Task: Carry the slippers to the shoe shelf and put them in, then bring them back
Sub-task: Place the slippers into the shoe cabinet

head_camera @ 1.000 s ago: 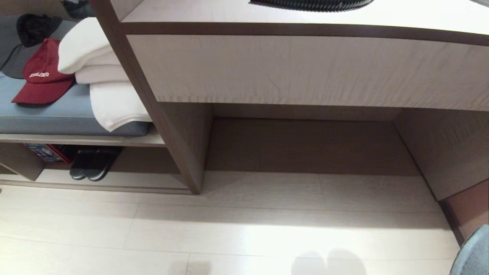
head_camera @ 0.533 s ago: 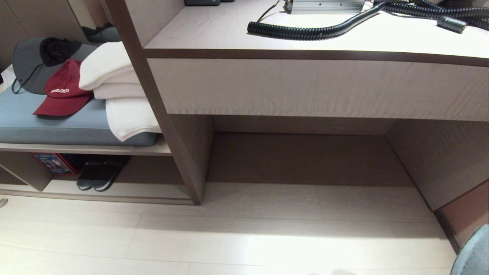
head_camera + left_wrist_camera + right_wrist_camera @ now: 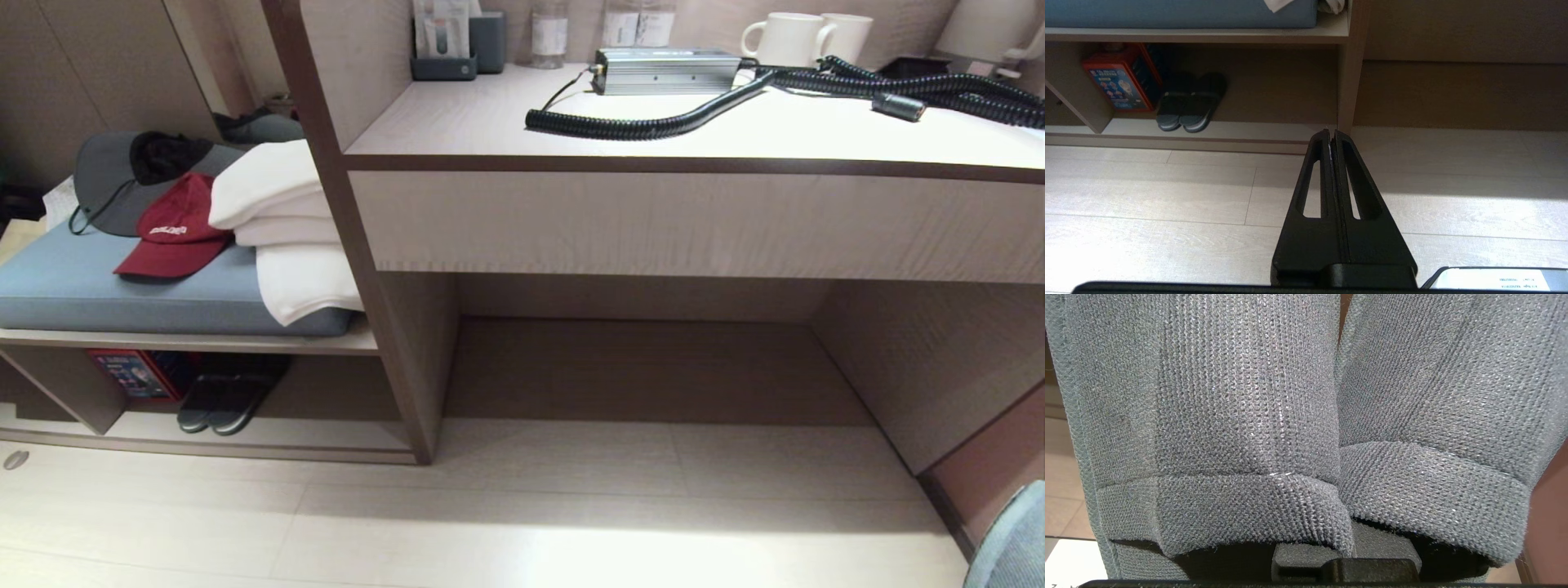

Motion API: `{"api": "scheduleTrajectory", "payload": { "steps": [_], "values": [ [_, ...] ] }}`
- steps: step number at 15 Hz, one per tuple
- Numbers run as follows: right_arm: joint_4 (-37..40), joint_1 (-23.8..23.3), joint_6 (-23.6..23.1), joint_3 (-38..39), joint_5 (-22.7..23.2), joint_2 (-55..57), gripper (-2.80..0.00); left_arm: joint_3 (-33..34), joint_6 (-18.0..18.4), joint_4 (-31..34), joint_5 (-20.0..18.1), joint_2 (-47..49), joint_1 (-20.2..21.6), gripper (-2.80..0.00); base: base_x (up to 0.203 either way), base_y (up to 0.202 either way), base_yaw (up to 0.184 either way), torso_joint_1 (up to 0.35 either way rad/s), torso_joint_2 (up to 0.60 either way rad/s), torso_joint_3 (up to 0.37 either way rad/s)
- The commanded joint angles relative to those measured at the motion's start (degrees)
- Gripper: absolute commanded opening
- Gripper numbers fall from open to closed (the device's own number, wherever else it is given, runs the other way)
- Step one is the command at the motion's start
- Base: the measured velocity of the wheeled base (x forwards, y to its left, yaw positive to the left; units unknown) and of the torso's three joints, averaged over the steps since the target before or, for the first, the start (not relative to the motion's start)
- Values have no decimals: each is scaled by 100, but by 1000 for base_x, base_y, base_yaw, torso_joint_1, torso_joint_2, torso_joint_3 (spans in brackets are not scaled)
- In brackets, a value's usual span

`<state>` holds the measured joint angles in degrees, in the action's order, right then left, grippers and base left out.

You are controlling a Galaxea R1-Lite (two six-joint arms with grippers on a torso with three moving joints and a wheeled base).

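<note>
Since the earlier head views the whole scene is being shown lower in the picture, so the camera is being raised rather than anything being shifted; the desk top with its mugs and cable is now being brought fully into view.

Nearest of all, the pair of dark grey-blue knitted slide slippers (image 3: 1274, 416) is being held up against the right wrist camera, filling that view side by side with the wide straps turned toward the lens. The right gripper is being kept clamped narrow on this pair, though its black body is only being glimpsed beneath the straps. A grey-blue edge (image 3: 1012, 543) is being shown at the lower right corner of the head view, but it cannot be told what it is.

The left gripper (image 3: 1331, 132) is being held low over the pale plank floor (image 3: 490, 523), its two black slotted fingers (image 3: 1314, 179) pressed together with nothing between them.

Farther off, the low grey-brown laminate shoe shelf (image 3: 245, 445) with its pale raised base board is being seen to the left, well apart from both grippers. A blacker pair of slippers with pale sole edging (image 3: 229, 400) is being kept inside it beside a red printed box (image 3: 131, 371). Above, a blue cushion (image 3: 122, 294) is being loaded with a red cap (image 3: 171, 241) and folded white towels (image 3: 286, 237). To the right, the wide desk alcove (image 3: 645, 367) is being shown under a desk top carrying a black coiled cable (image 3: 653, 122) and white mugs (image 3: 788, 37).
</note>
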<state>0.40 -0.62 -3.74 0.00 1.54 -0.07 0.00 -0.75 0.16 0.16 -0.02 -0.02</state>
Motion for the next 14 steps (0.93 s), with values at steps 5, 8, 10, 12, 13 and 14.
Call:
{"api": "scheduleTrajectory", "payload": {
  "steps": [5, 8, 10, 12, 13, 14],
  "values": [
    [-5, 1, -4, 0, 4, -10, -280, 0, -4, 2, 2, 2, 2, -280, 0, 0, 0, 3, 1, 202],
    [-5, 1, -4, 0, 5, -10, -280, 0, -4, 2, 2, 2, 2, -280, 0, 0, 0, 6, 2, 207],
    [-5, 1, -4, 0, 4, -10, -280, 0, 5, 2, 2, 2, 2, -280, 0, 0, 0, 2, 2, 196],
    [-5, 1, -4, 0, 4, -10, -280, 0, 13, 2, 2, 2, 2, -280, 0, 0, 0, 1, 0, 137],
    [-5, 1, -4, 0, 5, -10, -280, 0, 13, 2, 2, -3, 2, -280, 0, 0, 0, 4, 7, 45],
    [-5, 1, -4, 0, 4, -10, -280, 0, 13, 2, 2, 2, 2, -280, 0, 0, 0, 2, -2, 46]
  ]
}}
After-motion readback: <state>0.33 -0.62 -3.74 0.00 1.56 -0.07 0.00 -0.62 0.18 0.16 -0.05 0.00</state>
